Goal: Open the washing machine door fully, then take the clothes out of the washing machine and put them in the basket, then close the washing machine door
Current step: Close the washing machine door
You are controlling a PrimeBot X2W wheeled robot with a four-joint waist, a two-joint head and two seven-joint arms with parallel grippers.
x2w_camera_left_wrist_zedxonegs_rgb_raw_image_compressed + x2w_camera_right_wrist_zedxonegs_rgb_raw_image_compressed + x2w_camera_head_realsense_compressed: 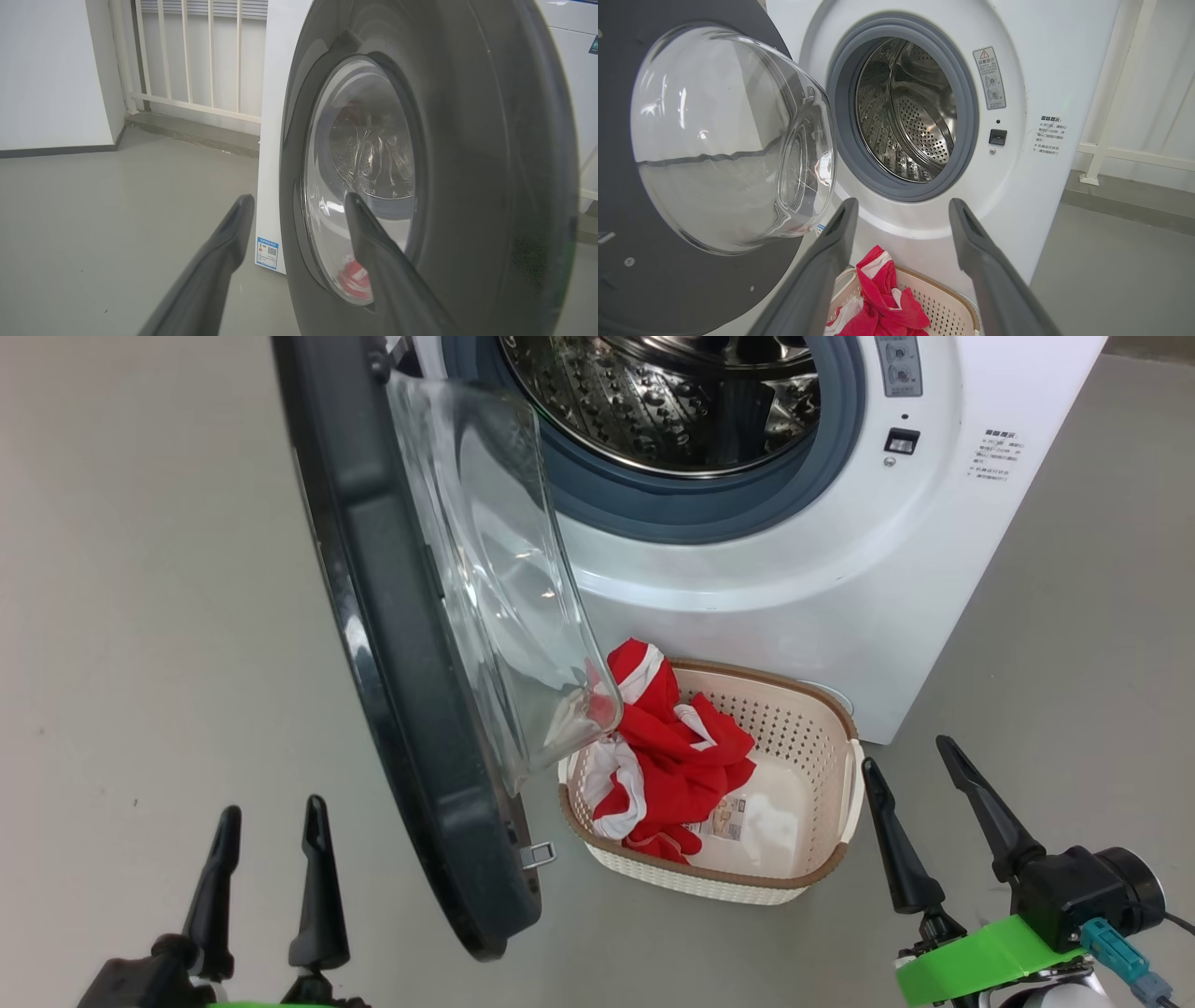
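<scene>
The white washing machine stands with its round black-rimmed door swung wide open toward me; the steel drum looks bare inside. Red and white clothes lie heaped in the cream basket on the floor under the opening. My left gripper is open at the lower left, just outside the door's outer face, holding nothing. My right gripper is open at the lower right, beside the basket's right handle, also with nothing in it.
Grey floor stretches to the left of the door and to the right of the machine. A pale railing and a white wall stand behind the machine. The door's latch juts out near the basket.
</scene>
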